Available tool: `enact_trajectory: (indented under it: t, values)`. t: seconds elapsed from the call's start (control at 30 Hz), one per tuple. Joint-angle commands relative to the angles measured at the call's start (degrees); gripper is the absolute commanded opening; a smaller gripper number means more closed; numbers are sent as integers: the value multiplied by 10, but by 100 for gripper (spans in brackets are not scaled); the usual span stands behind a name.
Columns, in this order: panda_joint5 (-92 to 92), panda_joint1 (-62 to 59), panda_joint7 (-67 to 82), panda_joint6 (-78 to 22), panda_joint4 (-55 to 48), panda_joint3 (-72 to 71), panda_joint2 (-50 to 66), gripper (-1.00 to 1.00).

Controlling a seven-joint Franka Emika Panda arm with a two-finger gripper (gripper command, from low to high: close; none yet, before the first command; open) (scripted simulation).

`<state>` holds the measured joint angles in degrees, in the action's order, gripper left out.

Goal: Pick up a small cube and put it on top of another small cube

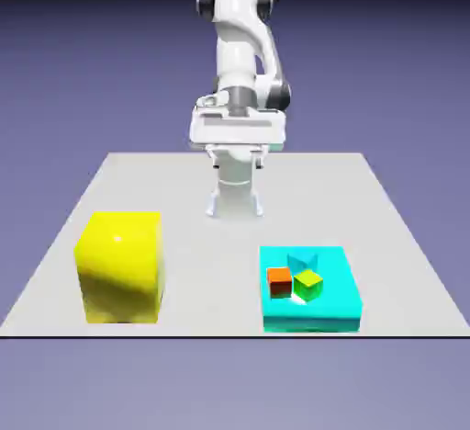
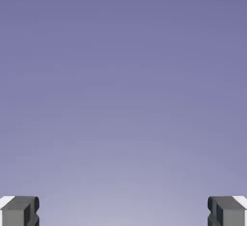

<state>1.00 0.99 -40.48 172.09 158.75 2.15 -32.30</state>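
Observation:
No small cube shows in the hand view. My gripper (image 1: 237, 162) hangs below the white hand near the table's far edge, high above the surface and well behind all the blocks. In the hand view my gripper (image 2: 123, 214) is open, and its grey fingertips (image 2: 19, 211) stand far apart at the two bottom corners. Only the plain blue-violet backdrop lies between and beyond them.
A large yellow block (image 1: 120, 265) stands at the exterior view's front left. At the front right a flat cyan slab (image 1: 312, 313) carries a little orange block (image 1: 279, 280), a green one (image 1: 309, 283) and a cyan one (image 1: 302, 261) behind them. The grey table (image 1: 211, 263) ends just before them.

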Motion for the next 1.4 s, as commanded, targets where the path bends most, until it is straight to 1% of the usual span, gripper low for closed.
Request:
enact_trajectory:
  t: [0.0,0.53,0.57,0.7,1.2,1.37]
  values:
    - [3,-9,20,-13,-15,16,21,0]
    - [45,-153,343,-215,-258,275,353,0]
    - [42,-169,341,-222,-263,285,373,0]
    - [17,-248,271,-231,-253,308,445,0]
    - [-79,-388,-103,-144,-90,229,460,0]
    - [-100,-389,-227,-103,-28,180,406,0]
